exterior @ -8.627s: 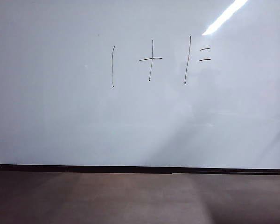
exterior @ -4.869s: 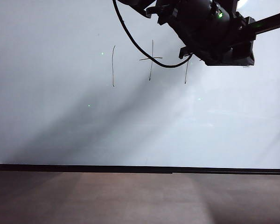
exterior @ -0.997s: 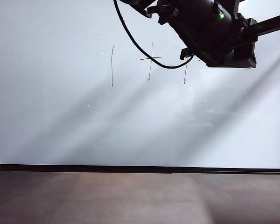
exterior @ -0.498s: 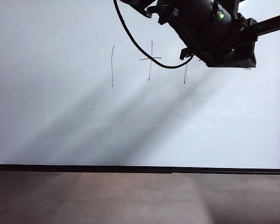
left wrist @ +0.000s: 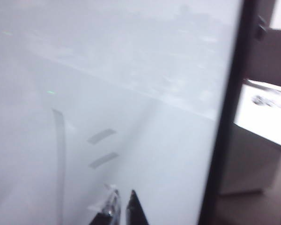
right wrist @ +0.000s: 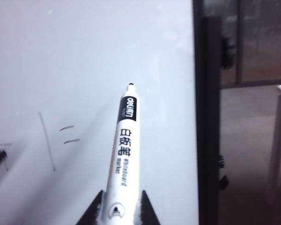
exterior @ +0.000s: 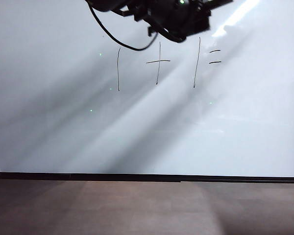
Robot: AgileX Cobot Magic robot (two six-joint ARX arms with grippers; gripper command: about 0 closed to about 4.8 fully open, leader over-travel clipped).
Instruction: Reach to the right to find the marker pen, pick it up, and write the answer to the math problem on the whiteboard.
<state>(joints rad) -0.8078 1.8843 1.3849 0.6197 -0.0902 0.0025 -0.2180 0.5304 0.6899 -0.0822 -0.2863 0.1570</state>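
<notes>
- One whiteboard point(exterior: 63, 137): I see it filling the exterior view, black-framed, above a brown tabletop point(exterior: 137, 210).
- One math problem point(exterior: 166, 63): two tall strokes, one plus sign, two short equals bars; I see nothing written after them.
- One marker pen point(right wrist: 125, 150): clamped in my right gripper point(right wrist: 118, 206), tip off the board.
- Left gripper point(left wrist: 122, 208): tips nearly together, holding nothing I can see, beside the equals bars.
- One dark arm point(exterior: 171, 14), with its cable, along the top edge.

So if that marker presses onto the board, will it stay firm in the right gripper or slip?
The marker pen looks rigid, so it probably won't bend. Its smooth barrel, gripped only near the rear by the right gripper, might slide or pivot. The whiteboard looks glossy, so the tip should glide.
</notes>
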